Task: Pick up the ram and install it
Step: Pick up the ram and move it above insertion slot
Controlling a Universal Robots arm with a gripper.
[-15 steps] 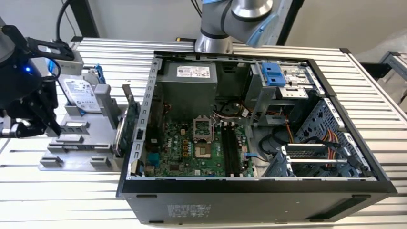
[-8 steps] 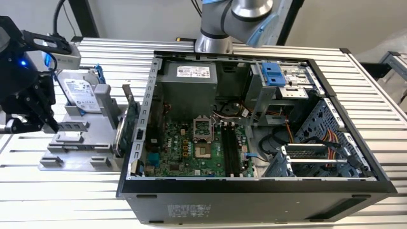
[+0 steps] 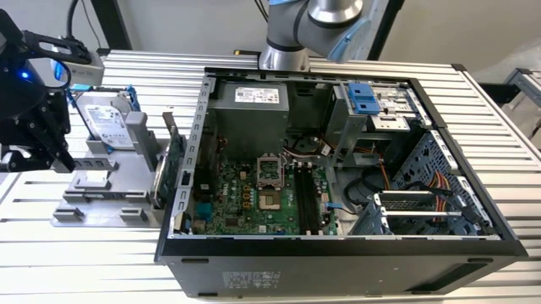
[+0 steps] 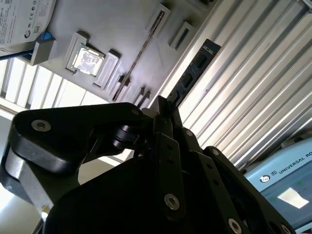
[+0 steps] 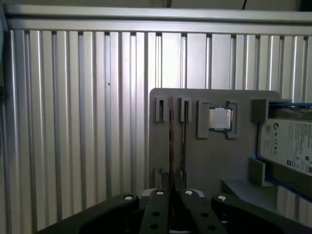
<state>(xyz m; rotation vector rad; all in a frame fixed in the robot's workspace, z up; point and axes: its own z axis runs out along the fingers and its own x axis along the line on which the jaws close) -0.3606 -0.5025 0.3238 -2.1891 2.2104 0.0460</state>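
Gripping the ram (image 4: 194,75) by one end, with the pincer (image 4: 165,108) closed on it and the rest of the stick jutting free. Seen edge-on in the first wrist view, as a thin line over the grey holder tray (image 5: 195,161); seemingly clear of the tray's slots (image 5: 159,109).

Probably very light and stiff, yet fragile. Best held by the bare board edges, not across the black chips or the contact row. Liable to twist in so narrow a grip if knocked.

On the tray nearby, a square processor chip (image 5: 220,118) and a hard drive (image 5: 287,144) in a blue frame. Underneath, a ribbed aluminium table (image 5: 73,122), hard and grooved, unkind to a dropped board.

Off to the exterior view's right, well apart from the pincer, an open computer case (image 3: 338,250). Inside, the motherboard (image 3: 237,202) lying flat, with long memory slots (image 3: 306,199) beside the processor socket. Little room there, by the look of it, among cables (image 3: 439,183) and a drive cage (image 3: 376,104).
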